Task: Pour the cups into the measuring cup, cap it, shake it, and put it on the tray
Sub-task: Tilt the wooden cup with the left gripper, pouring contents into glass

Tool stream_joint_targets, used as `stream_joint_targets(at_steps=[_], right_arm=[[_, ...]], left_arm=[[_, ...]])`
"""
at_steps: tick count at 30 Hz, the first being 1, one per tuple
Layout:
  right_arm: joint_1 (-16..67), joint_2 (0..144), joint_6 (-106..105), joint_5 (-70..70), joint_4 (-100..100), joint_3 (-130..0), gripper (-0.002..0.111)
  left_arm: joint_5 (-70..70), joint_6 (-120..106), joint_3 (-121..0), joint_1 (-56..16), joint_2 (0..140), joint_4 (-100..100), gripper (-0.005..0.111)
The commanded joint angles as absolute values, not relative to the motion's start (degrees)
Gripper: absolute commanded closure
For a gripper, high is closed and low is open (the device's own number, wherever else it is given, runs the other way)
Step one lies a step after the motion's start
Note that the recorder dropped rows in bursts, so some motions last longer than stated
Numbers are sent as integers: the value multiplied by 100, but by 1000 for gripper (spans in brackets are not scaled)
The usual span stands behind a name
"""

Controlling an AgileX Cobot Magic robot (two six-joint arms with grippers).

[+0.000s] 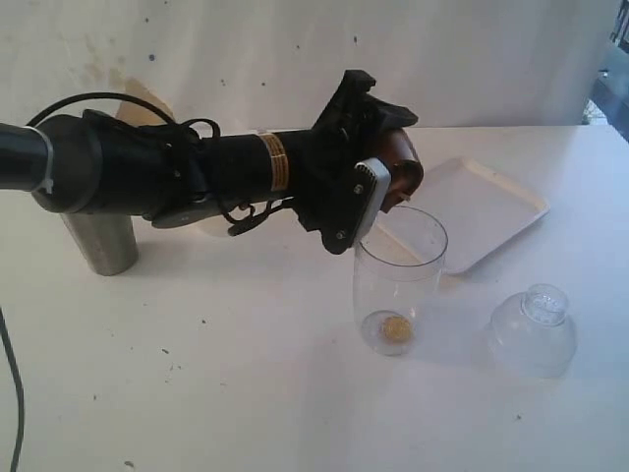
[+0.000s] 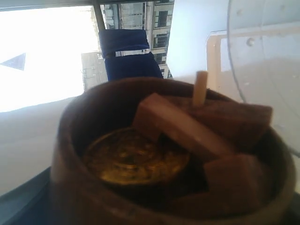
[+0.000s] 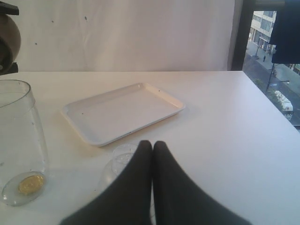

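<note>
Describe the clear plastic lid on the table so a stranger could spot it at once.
Find the white tray on the right of the table; nearer the camera stands a tall clear glass with a gold coin inside. The lid sits right of that glass, apart from it. Unlike the glass, it is a low clear dome with a short neck on top.

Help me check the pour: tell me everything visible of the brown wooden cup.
The brown wooden cup is small, rounded, dark and smooth-looking. The left gripper clamps it, tipped steeply with its mouth toward the clear measuring cup, just above that rim; whether they touch is unclear. Inside lie a gold coin and several reddish-brown blocks, not yet fallen out.
</note>
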State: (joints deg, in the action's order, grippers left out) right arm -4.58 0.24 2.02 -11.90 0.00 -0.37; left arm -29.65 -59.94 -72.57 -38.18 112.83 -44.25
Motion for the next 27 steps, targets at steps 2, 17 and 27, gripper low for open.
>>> stream_joint_targets(at_steps=[2, 17, 27], right_arm=[[-450, 0, 219, -1159, 0, 0, 108], [-450, 0, 219, -1159, 0, 0, 108], [-450, 0, 219, -1159, 0, 0, 108]], left_arm=[[-3189, -6315, -7312, -3839, 11242, -4417, 107], [-3256, -7031, -7312, -3958, 11242, -4508, 107], [-3232, -7444, -7312, -3958, 11242, -4508, 107]])
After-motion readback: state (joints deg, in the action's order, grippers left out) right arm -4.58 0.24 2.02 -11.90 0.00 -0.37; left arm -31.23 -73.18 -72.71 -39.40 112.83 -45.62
